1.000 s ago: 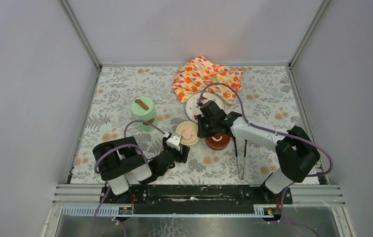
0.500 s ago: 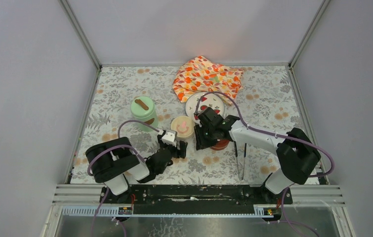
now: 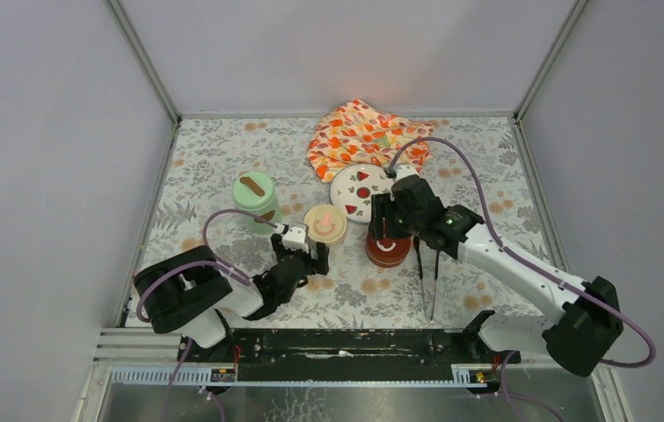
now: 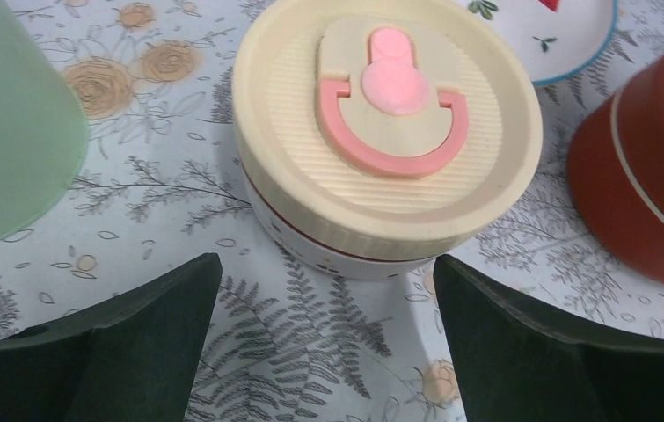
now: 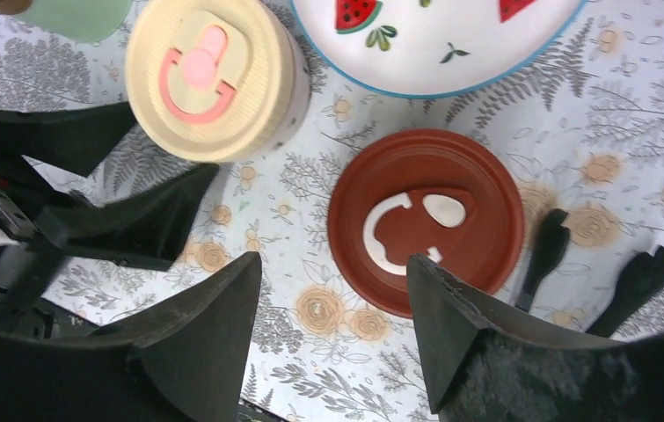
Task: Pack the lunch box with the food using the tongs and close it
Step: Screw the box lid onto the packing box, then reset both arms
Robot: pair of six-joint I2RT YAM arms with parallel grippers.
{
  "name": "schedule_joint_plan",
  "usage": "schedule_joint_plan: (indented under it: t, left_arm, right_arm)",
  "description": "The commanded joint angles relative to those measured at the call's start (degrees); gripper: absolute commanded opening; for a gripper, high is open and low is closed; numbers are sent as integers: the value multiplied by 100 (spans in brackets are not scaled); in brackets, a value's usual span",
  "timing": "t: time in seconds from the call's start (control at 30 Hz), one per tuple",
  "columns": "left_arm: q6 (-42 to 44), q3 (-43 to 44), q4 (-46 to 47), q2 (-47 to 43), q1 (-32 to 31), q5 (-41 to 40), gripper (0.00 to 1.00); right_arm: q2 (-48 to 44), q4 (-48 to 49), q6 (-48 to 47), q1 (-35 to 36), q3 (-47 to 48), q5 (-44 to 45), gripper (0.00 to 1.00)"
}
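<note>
With the left gripper (image 4: 324,264) spread before the cream pot (image 4: 385,132) and the right gripper (image 5: 332,264) spread over the red pot (image 5: 425,220), either pot could be knocked, or the tongs (image 3: 432,286) lying beside it nudged, by a low sweep.

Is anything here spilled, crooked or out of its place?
Nothing spilled. The cream lid and dark red lid sit level; the tongs lie flat beside the latter. Only the orange cloth lies crumpled at the back.
</note>
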Motion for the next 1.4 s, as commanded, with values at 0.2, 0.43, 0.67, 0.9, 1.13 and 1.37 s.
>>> schedule_joint_plan:
  t: [0.2,0.43,0.67,0.9,1.13,1.37]
  left_arm:
    - [-659,339,-1656,-1047,812,-126,98]
    - [-761,1104,-3919,-2675,841,462,98]
    - [-493,2764,-6429,-3987,982,511,98]
    - [123,4565,-8045,-4508,1008,-126,98]
    - [1096,5141,-8192,-5193,1006,-778,99]
    - [1631,4223,-7477,-6296,1021,-1039,98]
  right_arm:
    - [-1167,-71,-121,-31,-488,1507,78]
    - [-2252,-186,-295,-36,-678,2660,96]
    - [-3094,-445,-443,-35,-591,3400,100]
    - [-3646,-839,-814,-32,-300,3997,100]
    - [-4244,-857,-1202,-29,-244,4853,100]
    - [-5117,85,-1578,-32,-1057,5406,100]
